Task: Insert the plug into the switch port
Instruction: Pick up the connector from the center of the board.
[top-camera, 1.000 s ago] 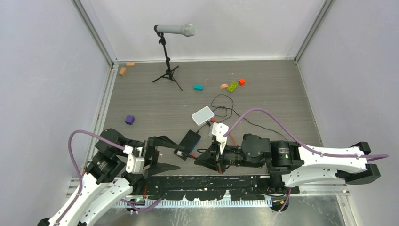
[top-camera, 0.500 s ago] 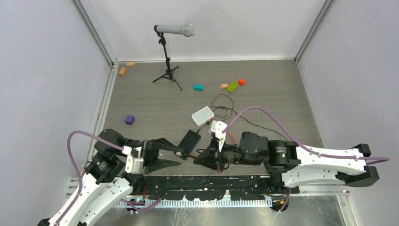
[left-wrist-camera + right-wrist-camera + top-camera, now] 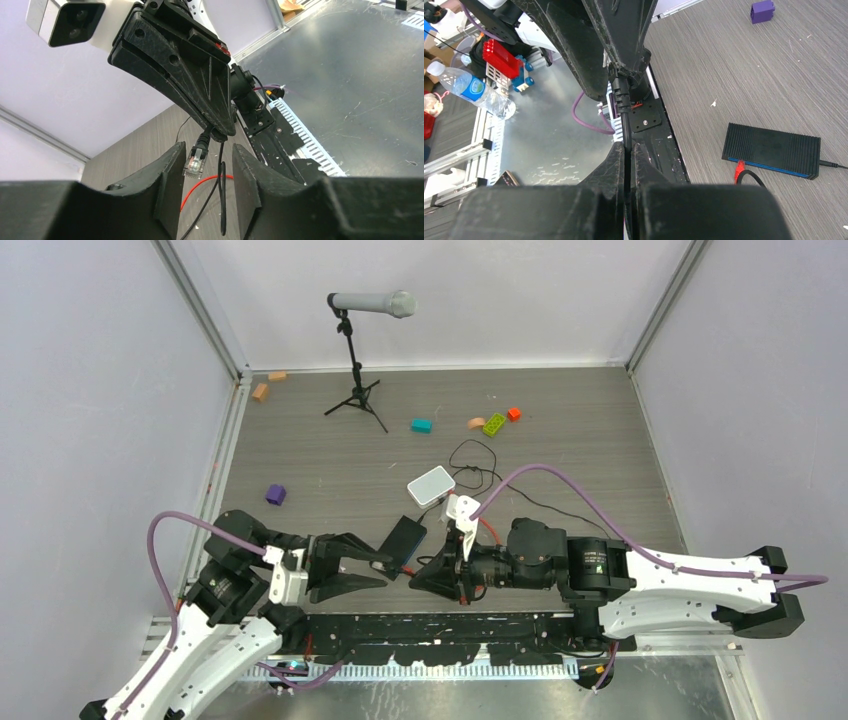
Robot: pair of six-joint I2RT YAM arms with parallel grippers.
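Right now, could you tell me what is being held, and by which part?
The right gripper pinches the black cable just behind the plug; left gripper holds nothing.

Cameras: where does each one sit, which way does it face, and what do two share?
Top external: above and behind the robot, facing down at the table; shows both arms.
Left wrist: on that wrist, facing along its open fingers at the plug by the right tool.
Right wrist: on that wrist, facing along its shut fingers and the cable toward the left tool.
Shared: top external and right wrist both show the switch.
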